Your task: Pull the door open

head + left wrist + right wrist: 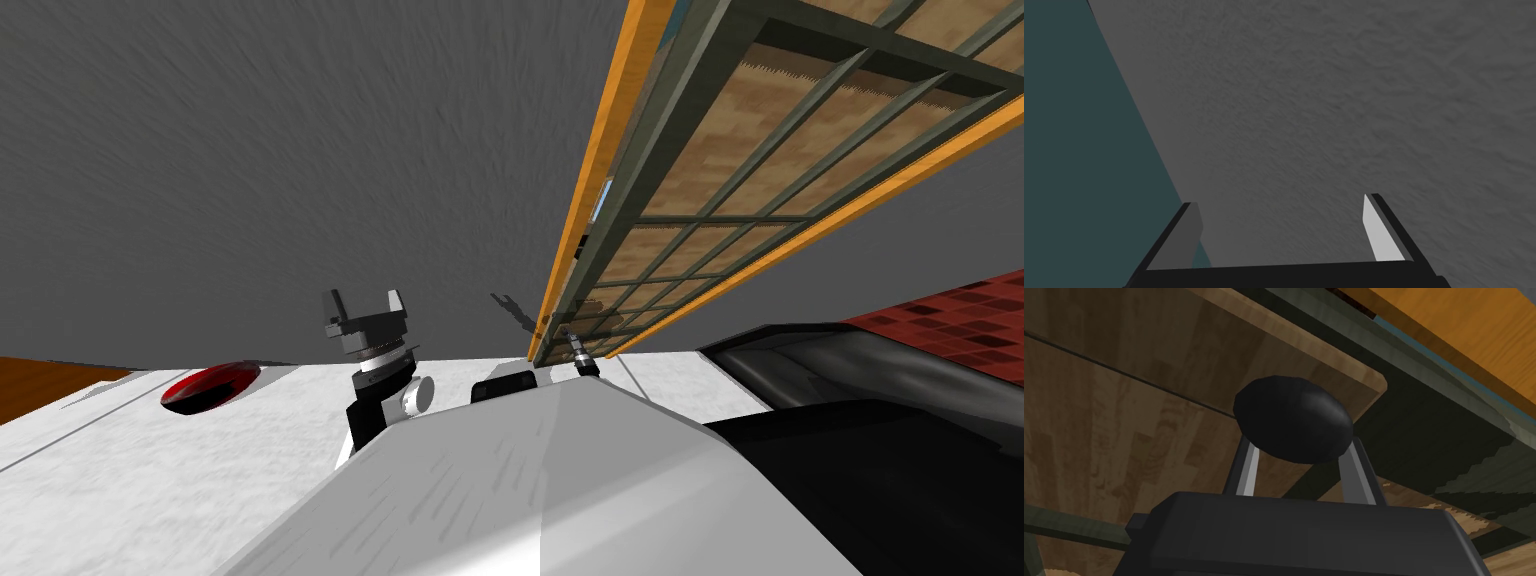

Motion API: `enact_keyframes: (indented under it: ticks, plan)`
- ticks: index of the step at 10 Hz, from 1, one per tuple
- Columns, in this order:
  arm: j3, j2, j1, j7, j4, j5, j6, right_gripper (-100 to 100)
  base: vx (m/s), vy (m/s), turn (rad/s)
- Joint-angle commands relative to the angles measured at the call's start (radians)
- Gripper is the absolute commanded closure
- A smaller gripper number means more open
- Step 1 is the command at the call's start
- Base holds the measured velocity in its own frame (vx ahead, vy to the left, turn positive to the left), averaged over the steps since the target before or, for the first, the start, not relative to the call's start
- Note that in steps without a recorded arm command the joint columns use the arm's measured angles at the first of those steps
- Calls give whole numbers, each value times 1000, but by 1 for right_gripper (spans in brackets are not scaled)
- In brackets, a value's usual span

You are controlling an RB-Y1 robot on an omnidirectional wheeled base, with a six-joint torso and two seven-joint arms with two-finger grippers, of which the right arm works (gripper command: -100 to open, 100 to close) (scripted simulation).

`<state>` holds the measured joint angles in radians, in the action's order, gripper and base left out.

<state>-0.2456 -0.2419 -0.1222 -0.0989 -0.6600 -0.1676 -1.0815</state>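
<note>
One black knob (1294,419) is our whole purchase on the door (720,216). The right gripper (1298,450) is clamped on it, its thin fingers (1247,469) pressing in from either side just behind the bulge. To pull well, we judge that we should hold the clamp firm and draw back along the arc the door swings on, not straight toward ourselves. The wrist should turn with the knob so the blades do not slip off its smooth round. We stand close, so the base will probably have to give ground too.

The knob is glossy and oval, set before a wooden panel (1249,343) with a rounded corner. The door is a grey-green grid of bars over panes, with wood planks showing through, and it hangs in an orange frame (610,130) just right of our middle. The left gripper (364,298) is raised well to the left of the door, fingers apart and holding nothing.
</note>
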Motion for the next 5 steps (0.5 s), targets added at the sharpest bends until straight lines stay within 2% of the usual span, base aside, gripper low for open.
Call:
enact_keyframes:
  ticks: [1,2,5]
  plan:
    - [24,25,4,29,-2,-6,15,100,-33,-12,14]
    - [31,25,11,69,3,5,18,100,-32,-17,35]
    - [46,26,26,141,13,25,25,100,-37,-17,31]
